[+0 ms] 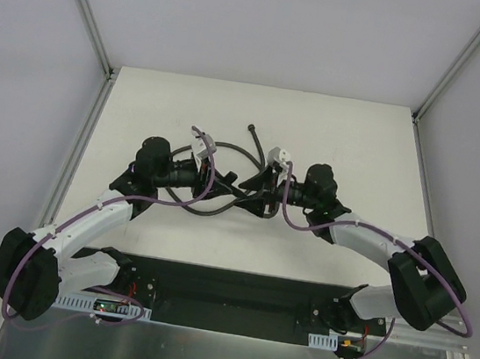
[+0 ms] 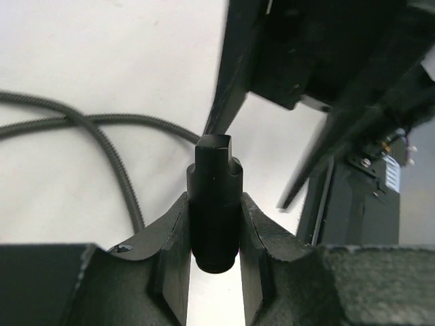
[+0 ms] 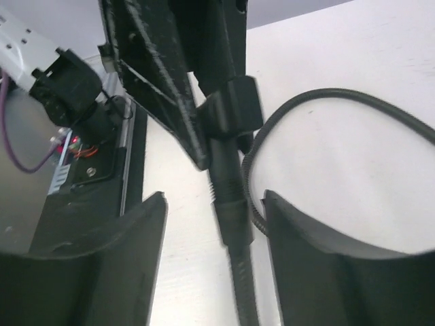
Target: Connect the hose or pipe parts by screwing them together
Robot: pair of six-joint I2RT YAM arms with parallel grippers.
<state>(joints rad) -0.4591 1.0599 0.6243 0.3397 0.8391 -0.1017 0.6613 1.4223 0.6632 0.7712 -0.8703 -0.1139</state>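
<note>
In the left wrist view, my left gripper (image 2: 214,204) is shut on a black cylindrical end fitting (image 2: 215,176) that stands up between its fingers. A dark grey hose (image 2: 102,139) curls on the table behind it. My right gripper (image 3: 214,200) is open, and a second threaded fitting (image 3: 230,193) with its hose (image 3: 245,285) runs through the gap, touching neither finger. This fitting's top meets the fitting (image 3: 234,109) held by the left gripper. From above, both grippers (image 1: 226,185) (image 1: 259,185) meet at mid-table over the hose loops (image 1: 237,150).
A free hose end (image 1: 251,130) points toward the table's back. Purple cables (image 1: 209,175) trail along both arms. The black base plate (image 1: 225,294) lies at the near edge, and frame posts (image 1: 106,69) stand at the back corners.
</note>
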